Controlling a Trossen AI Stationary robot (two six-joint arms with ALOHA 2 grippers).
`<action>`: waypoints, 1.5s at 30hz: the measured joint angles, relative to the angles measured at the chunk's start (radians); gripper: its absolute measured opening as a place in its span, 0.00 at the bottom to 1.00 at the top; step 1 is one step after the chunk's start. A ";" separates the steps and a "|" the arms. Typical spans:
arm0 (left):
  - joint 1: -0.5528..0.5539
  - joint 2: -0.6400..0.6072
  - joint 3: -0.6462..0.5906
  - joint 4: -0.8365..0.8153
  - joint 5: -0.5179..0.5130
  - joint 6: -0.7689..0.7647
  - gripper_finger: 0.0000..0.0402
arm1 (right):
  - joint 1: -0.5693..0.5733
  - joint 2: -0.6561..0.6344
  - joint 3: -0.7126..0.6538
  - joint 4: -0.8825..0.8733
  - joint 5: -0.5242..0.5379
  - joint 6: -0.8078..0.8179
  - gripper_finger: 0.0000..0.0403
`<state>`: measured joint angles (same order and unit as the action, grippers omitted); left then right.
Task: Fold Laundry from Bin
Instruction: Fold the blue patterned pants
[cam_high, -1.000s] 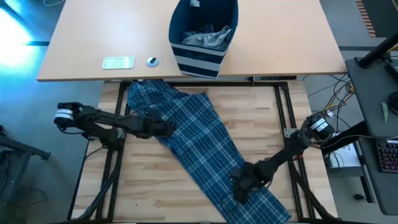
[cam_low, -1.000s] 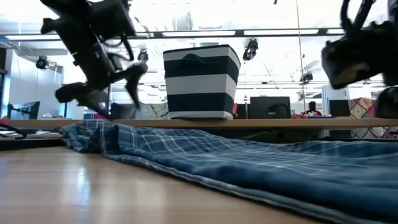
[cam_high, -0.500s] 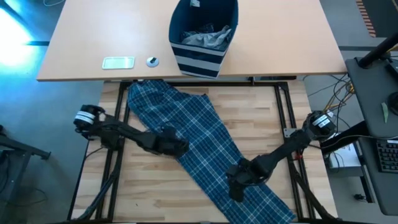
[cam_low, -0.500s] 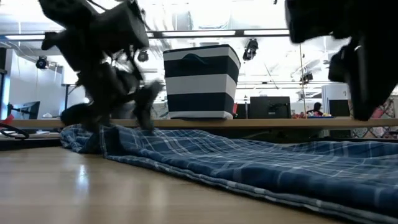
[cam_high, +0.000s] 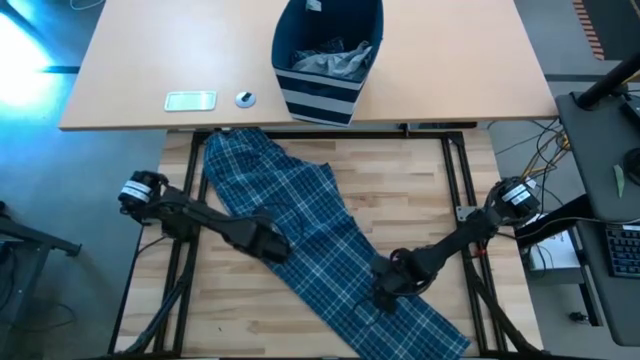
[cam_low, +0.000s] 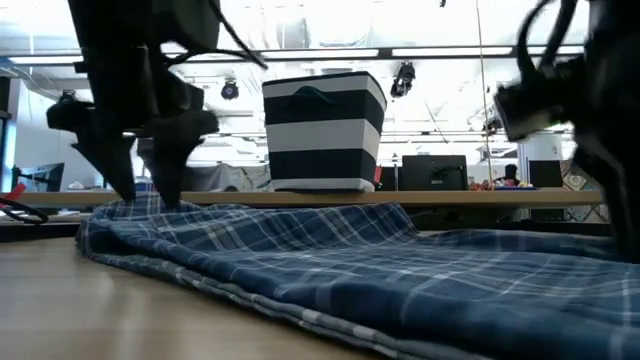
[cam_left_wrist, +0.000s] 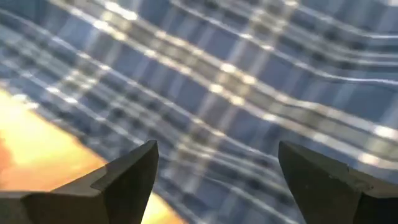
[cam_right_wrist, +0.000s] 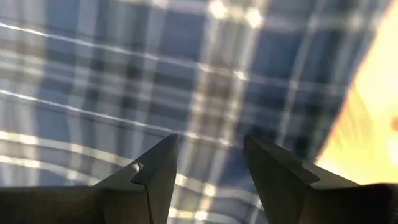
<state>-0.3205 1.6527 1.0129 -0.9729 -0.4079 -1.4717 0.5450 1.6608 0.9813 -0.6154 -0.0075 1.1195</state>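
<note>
Blue-and-white plaid trousers (cam_high: 320, 220) lie flat and slantwise on the wooden table, from far left to near right. My left gripper (cam_high: 272, 246) points down, open wide, over their left edge (cam_left_wrist: 155, 124), where cloth meets bare wood. My right gripper (cam_high: 385, 292) points down over the trousers' lower part, near their right edge, its fingers partly open with nothing between them (cam_right_wrist: 211, 162). The navy striped bin (cam_high: 320, 100) stands on the tan desk beyond the table, with grey cloth (cam_high: 335, 60) inside. My left gripper has its fingertips (cam_low: 165, 195) at the plaid cloth's edge; whether they touch it I cannot tell. My right gripper hangs close over the cloth; its fingertips are outside the low view, so whether they touch it I cannot tell.
The tan desk (cam_high: 130, 70) at the far side also carries a pale flat card (cam_high: 190, 100) and a small round object (cam_high: 245, 98). Bare wood shows at the table's near left (cam_high: 230, 310) and far right (cam_high: 420, 190).
My left gripper has gone toward the table's near edge along the trousers' left side, rolling its wrist and tipping further down, still open. My right gripper has shifted a little. In the low view the trousers now lie more bunched, with a raised fold in their middle.
</note>
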 joint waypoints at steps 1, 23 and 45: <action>-0.006 0.006 0.000 0.035 -0.002 0.000 0.78 | 0.004 0.000 -0.015 0.002 -0.021 0.024 0.46; -0.025 0.093 -0.028 0.280 0.031 -0.036 0.78 | -0.386 -0.110 0.070 0.107 0.143 -0.408 0.34; -0.130 0.048 -0.028 -0.015 0.090 -0.068 0.78 | -0.620 0.030 0.033 -0.005 0.037 -0.471 0.02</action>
<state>-0.4503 1.7005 0.9848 -0.9882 -0.3184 -1.5401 -0.0746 1.6906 1.0145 -0.6201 0.0293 0.6481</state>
